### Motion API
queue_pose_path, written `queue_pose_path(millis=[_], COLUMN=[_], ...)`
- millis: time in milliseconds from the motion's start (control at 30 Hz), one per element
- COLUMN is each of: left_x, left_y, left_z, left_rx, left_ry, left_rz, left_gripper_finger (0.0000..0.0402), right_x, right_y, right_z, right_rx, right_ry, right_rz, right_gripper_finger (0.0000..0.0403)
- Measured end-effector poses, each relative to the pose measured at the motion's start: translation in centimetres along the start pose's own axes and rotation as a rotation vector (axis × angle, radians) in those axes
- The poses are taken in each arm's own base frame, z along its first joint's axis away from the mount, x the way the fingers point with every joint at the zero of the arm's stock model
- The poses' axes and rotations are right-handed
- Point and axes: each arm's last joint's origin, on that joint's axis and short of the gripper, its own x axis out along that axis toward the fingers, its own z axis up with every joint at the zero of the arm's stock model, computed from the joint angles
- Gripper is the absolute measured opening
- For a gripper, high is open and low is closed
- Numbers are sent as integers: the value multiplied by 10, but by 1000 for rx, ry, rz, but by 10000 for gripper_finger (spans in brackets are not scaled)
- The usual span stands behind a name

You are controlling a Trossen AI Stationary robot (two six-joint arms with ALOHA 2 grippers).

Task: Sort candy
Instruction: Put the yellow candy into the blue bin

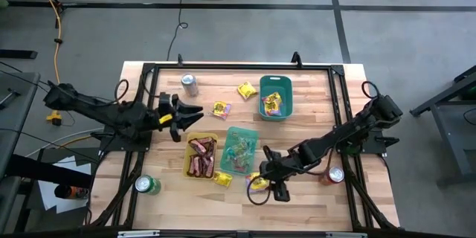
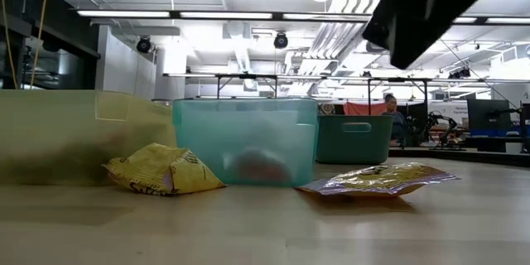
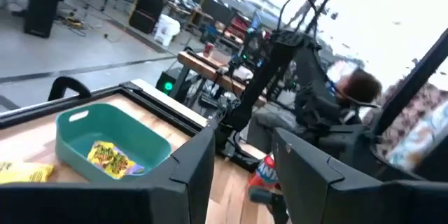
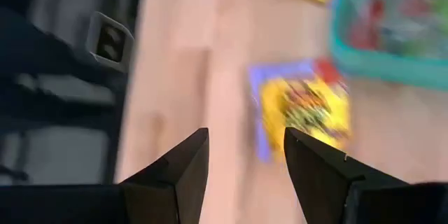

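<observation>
Wooden table (image 1: 312, 201) framed by a dark rail, both arms reaching in from the sides

Left arm stretched in from the table's left edge, left gripper (image 1: 186, 117) raised above the wood between the silver can (image 1: 190, 83) and the yellow tray (image 1: 187, 166); fingers (image 3: 192, 168) parted in the wrist view with only air between them, nothing held

Right arm angled in from the right side, right gripper (image 1: 271, 182) low near the front of the table; fingers (image 4: 183, 164) spread apart and empty, poised over a yellow packet (image 4: 304, 108) lying flat on the wood just in front of the pale teal tray (image 1: 253, 135)

Dark teal tray (image 1: 287, 89) toward the back of the table, holding yellow packets (image 1: 272, 104)

Pale teal tray in the middle, filled with tiny pale pieces (image 1: 238, 152) and a little red; seen side-on in the low view as a translucent tub

Yellow tray just left of the pale teal one, holding dark red-brown bars (image 1: 201, 156)

Green can (image 1: 146, 186) at front left, red can (image 1: 335, 174) at right beside the right arm

Loose yellow packets on bare wood: one (image 1: 246, 89) just left of the dark teal tray, one (image 1: 221, 108) nearer the left gripper, one (image 1: 222, 179) at the yellow tray's front corner, crumpled in the low view

Person seated far behind the table in the low view, small and indistinct
</observation>
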Motion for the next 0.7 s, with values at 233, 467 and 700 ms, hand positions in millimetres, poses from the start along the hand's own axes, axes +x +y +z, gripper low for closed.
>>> queue_pose_path(millis=[233,467,700], left_x=[-7,-7,-7], left_y=[-3,-3,-3], left_z=[-6,-6,-6], left_rx=[-25,-22,-21], left_ry=[-42,-51,-51], left_rz=[49,62,65], left_gripper_finger=[130,130,130], right_x=[-16,7,46], right_y=[8,5,0], right_z=[12,6,-1], right_rx=[-166,-215,-258], right_ry=[11,50,102], right_rz=[-146,-208,-206], right_gripper_finger=[181,181,181])
